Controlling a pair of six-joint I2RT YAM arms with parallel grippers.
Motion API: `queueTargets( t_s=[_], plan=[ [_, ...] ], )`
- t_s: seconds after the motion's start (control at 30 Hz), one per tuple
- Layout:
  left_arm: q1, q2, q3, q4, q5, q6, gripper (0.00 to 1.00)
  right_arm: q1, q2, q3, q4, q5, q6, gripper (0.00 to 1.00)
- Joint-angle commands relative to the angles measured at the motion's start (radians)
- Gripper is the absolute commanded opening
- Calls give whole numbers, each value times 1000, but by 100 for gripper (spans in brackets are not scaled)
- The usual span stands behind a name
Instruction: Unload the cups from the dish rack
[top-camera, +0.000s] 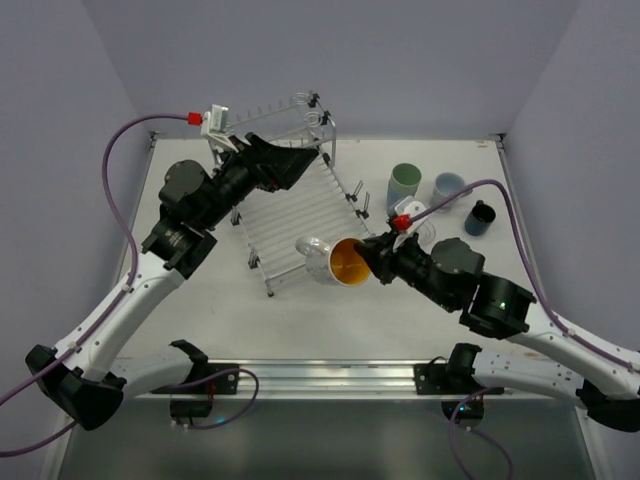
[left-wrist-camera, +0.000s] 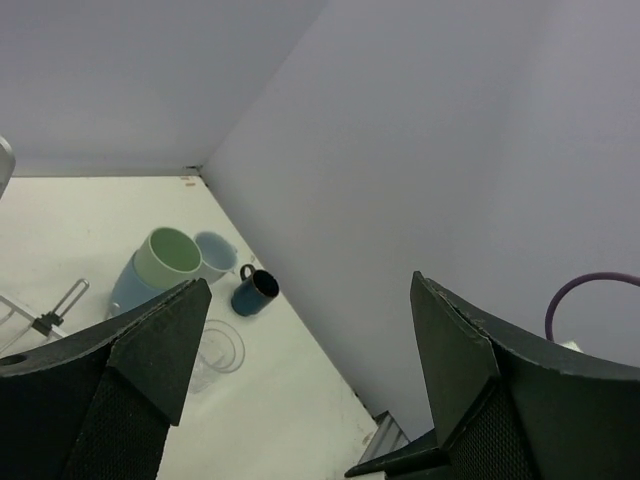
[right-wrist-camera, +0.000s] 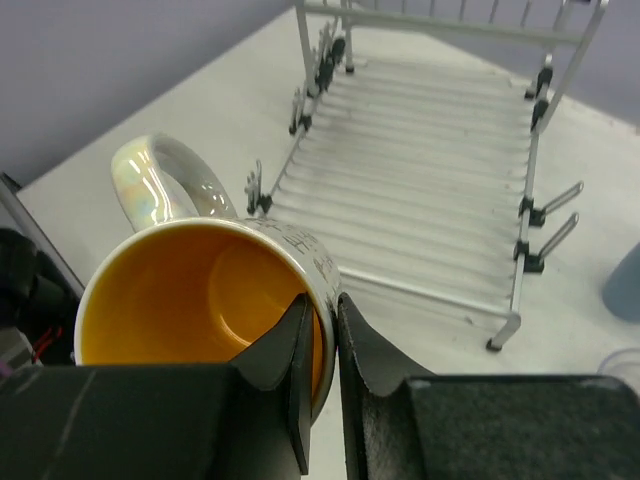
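At frame centre, beside the dish rack's (top-camera: 300, 205) lower right edge, the orange-lined white cup (top-camera: 340, 262) is pinched by its rim in the right gripper (top-camera: 371, 258), mouth turned rightward; the left gripper (top-camera: 305, 165) is spread open, empty.

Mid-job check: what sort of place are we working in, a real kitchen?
Probably a robot test booth, not a kitchen. Plain walls close in a bare white table, and the dish rack stands on it with no sink in view.
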Motion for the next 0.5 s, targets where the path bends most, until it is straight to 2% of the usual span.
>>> queueTargets(
  t_s=[0.0,0.17,0.27,0.33,0.47],
  plan=[
    [3,8,34,53,-17,55,91,-15,-43,91,-42,-35,102,0],
    [3,-2,43,27,-16,81,93,-53,-57,109,-157,-31,152,0],
    [3,-25,28,-9,12,105,95,-116,-54,120,-240,-48,187,0],
    [1,-54,16,-68,42,130,100,-196,-58,121,-301,-68,201,0],
    [1,-143,-55,-175,72,208,100,-341,-62,127,-413,-72,246,0]
  ],
)
